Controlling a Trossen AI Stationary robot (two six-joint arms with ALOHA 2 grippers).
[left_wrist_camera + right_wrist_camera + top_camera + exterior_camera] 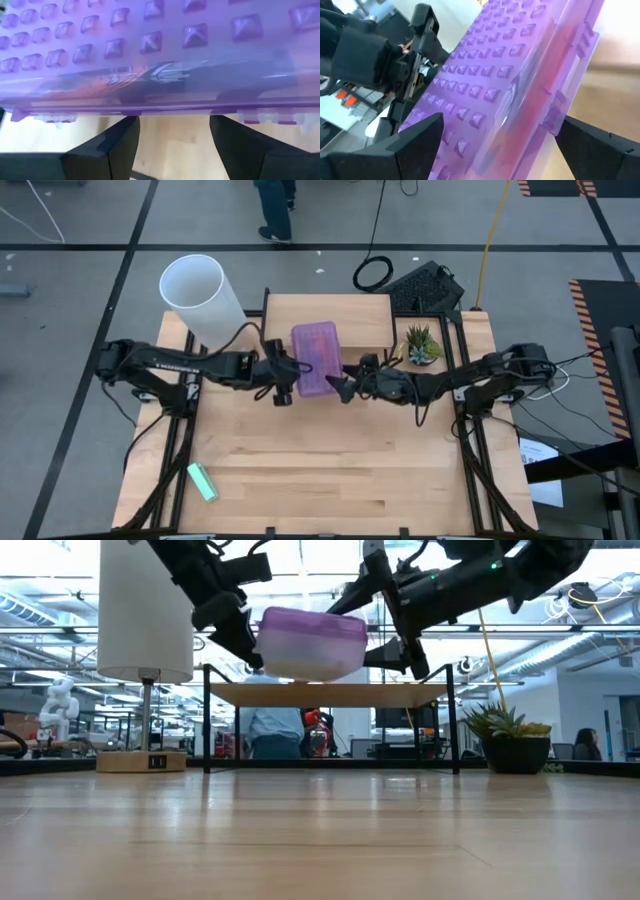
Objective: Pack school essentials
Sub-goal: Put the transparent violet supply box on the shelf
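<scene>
Purple, studded and translucent, the closed pencil case (160, 55) fills the left wrist view, with dark and orange shapes showing dimly inside; no other view shows that. From above it sits upper centre of the frame (317, 358), long axis running top to bottom. Only the low view shows it held in the air (310, 640) above the tabletop (320, 830), roughly level. Left pincer (283, 377) and right pincer (345, 383) flank its sides, fingers spread around it; whether they press it, I cannot tell. A green block (203, 481) lies lower left, a white lamp (200, 295) upper left, a potted plant (421, 345) right.
</scene>
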